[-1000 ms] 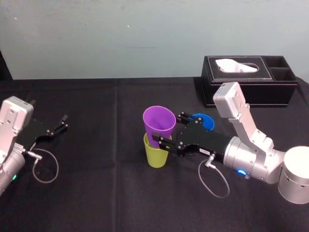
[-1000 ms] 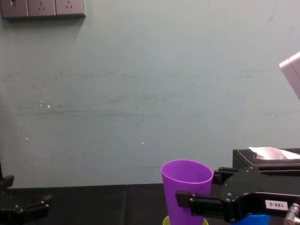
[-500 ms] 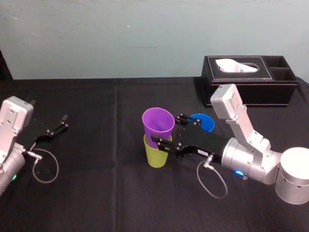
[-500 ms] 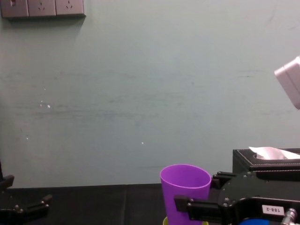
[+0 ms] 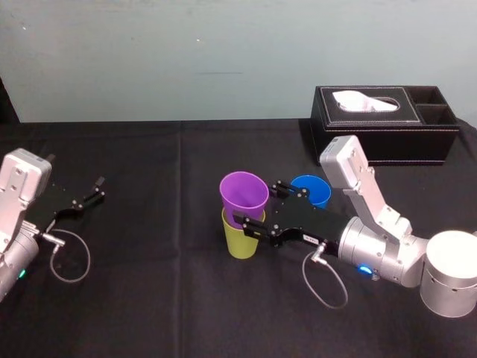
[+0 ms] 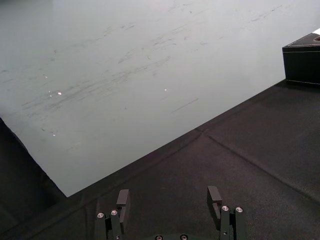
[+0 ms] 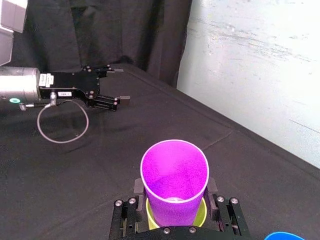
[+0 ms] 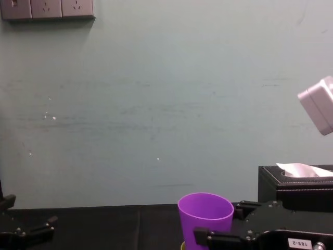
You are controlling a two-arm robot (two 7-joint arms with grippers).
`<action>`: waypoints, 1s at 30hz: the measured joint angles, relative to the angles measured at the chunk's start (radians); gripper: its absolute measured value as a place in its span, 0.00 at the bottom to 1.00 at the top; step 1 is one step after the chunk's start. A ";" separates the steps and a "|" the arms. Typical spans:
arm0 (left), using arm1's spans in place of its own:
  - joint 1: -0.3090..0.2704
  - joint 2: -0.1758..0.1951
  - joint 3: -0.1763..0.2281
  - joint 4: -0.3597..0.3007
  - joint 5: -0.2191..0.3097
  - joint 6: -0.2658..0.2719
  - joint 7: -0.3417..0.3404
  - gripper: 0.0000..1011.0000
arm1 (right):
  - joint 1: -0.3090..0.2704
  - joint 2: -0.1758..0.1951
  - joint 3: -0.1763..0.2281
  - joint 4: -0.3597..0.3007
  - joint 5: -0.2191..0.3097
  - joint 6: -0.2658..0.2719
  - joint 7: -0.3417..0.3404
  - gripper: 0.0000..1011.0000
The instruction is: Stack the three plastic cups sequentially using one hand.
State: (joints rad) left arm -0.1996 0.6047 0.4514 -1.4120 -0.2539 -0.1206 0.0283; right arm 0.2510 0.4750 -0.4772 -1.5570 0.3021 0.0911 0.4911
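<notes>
The purple cup stands upright, its lower part inside the yellow-green cup at the table's middle. My right gripper is shut on the purple cup, one finger on each side of the whole cup. In the right wrist view the purple cup sits between the fingers, with the yellow-green cup's rim just below. The blue cup stands upright behind the right gripper, apart from it. My left gripper rests open at the far left, and nothing lies between its fingers.
A black tissue box with white tissue stands at the back right, behind the right arm. A black cloth covers the table. A loose cable loop hangs by the left arm. A pale wall runs along the back.
My right gripper has come down with the purple cup, sinking it deeper into the yellow-green cup. The blue cup now shows more fully. The left arm has not moved.
</notes>
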 joint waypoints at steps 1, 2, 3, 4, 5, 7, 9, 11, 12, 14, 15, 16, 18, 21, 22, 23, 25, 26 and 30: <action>0.000 0.000 0.000 0.000 0.000 0.000 0.000 1.00 | 0.000 -0.001 0.000 0.001 -0.001 0.000 0.000 0.71; 0.000 0.000 0.000 0.000 0.000 0.000 0.000 1.00 | 0.001 -0.002 0.000 0.004 -0.001 0.000 0.000 0.71; 0.000 0.000 0.000 0.000 0.000 0.000 0.000 1.00 | 0.001 -0.003 0.000 0.006 -0.002 0.000 0.000 0.71; 0.000 0.000 0.000 0.000 0.000 0.000 0.000 1.00 | 0.001 -0.004 0.000 0.007 -0.002 0.001 0.000 0.71; 0.000 0.000 0.000 0.000 0.000 0.000 0.000 1.00 | 0.002 -0.004 0.000 0.008 -0.002 0.001 0.000 0.71; 0.000 0.000 0.000 0.000 0.000 0.000 0.000 1.00 | 0.002 -0.007 0.000 0.013 -0.001 0.002 0.000 0.71; 0.000 0.000 0.000 0.000 0.000 0.000 0.000 1.00 | 0.002 -0.008 0.001 0.015 0.001 0.003 0.001 0.71; 0.000 0.000 0.000 0.000 0.000 0.000 0.000 1.00 | 0.002 -0.009 0.001 0.017 0.004 0.004 0.003 0.71; 0.000 0.000 0.000 0.000 0.000 0.000 0.000 1.00 | 0.002 -0.009 0.001 0.018 0.004 0.005 0.003 0.71; 0.000 0.000 0.000 0.000 0.000 0.000 0.000 1.00 | 0.002 -0.009 0.002 0.018 0.004 0.005 0.003 0.71; 0.000 0.000 0.000 0.000 0.000 0.000 0.000 1.00 | 0.002 -0.009 0.002 0.018 0.004 0.005 0.003 0.71; 0.000 0.000 0.000 0.000 0.000 0.000 0.000 1.00 | 0.002 -0.009 0.002 0.018 0.004 0.005 0.003 0.71; 0.000 0.000 0.000 0.000 0.000 0.000 0.000 1.00 | 0.001 -0.009 0.002 0.018 0.004 0.005 0.003 0.71; 0.000 0.000 0.000 0.000 0.000 0.000 0.000 1.00 | 0.001 -0.009 0.002 0.017 0.004 0.005 0.003 0.71; 0.000 0.000 0.000 0.000 0.000 0.000 0.000 1.00 | 0.001 -0.009 0.002 0.017 0.004 0.005 0.003 0.73; 0.000 0.000 0.000 0.000 0.000 0.000 0.000 1.00 | 0.001 -0.009 0.002 0.017 0.004 0.005 0.003 0.76; 0.000 0.000 0.000 0.000 0.000 0.000 0.000 1.00 | 0.001 -0.009 0.002 0.017 0.004 0.005 0.003 0.80; 0.000 0.000 0.000 0.000 0.000 0.000 0.000 1.00 | 0.001 -0.008 0.002 0.017 0.004 0.005 0.003 0.83; 0.000 0.000 0.000 0.000 0.000 0.000 0.000 1.00 | 0.001 -0.008 0.002 0.016 0.004 0.005 0.003 0.93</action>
State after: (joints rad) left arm -0.1995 0.6047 0.4514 -1.4120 -0.2539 -0.1205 0.0283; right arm 0.2522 0.4669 -0.4753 -1.5405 0.3064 0.0963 0.4940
